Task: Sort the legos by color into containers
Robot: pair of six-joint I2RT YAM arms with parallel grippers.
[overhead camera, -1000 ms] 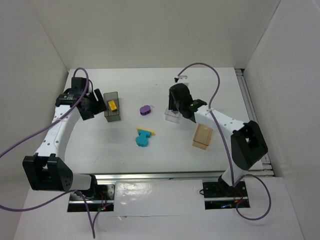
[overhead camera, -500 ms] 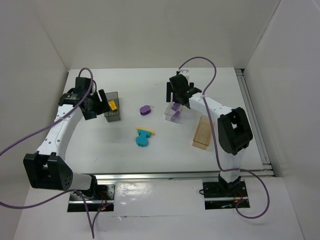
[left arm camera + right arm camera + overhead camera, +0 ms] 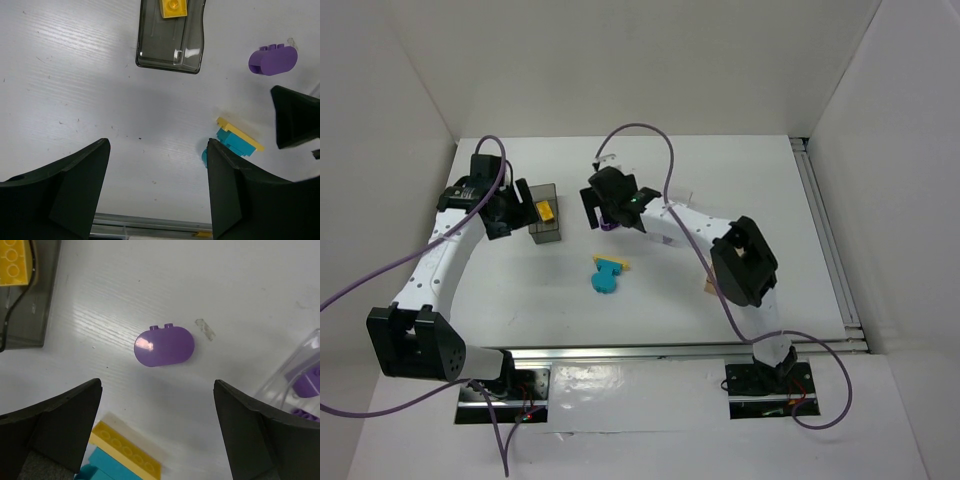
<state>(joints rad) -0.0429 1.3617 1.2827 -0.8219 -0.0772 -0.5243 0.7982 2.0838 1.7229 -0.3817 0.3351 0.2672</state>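
The rounded purple brick (image 3: 164, 346) lies on its side on the bench (image 3: 740, 170), about mid-bench between the grey bin (image 3: 544, 225) and the clear bin (image 3: 300, 360). From the top camera you can barely see it, because the right claw (image 3: 610, 205) hangs right over it and only a purple sliver shows. The amber bin is mostly hidden behind the right arm too, so I can't say what's in it. The clear bin is cut off at the edge of the right wrist view, with purple bricks (image 3: 307, 382) showing inside.

There's bare bench all round the rounded brick and it touches nothing. A small clear scrap (image 3: 204, 329) lies just beside it. The flat yellow brick (image 3: 127, 450) on the teal brick (image 3: 604, 280) is near, on the arms' side.

In the right wrist view its long axis runs side to side, roughly along the line between the two fingers, with two studs poking from the far edge.

The right claw's fingers are spread wide with nothing in them. The left claw (image 3: 157, 185) is also spread and empty, beside the grey bin, which holds a yellow brick (image 3: 173, 7).
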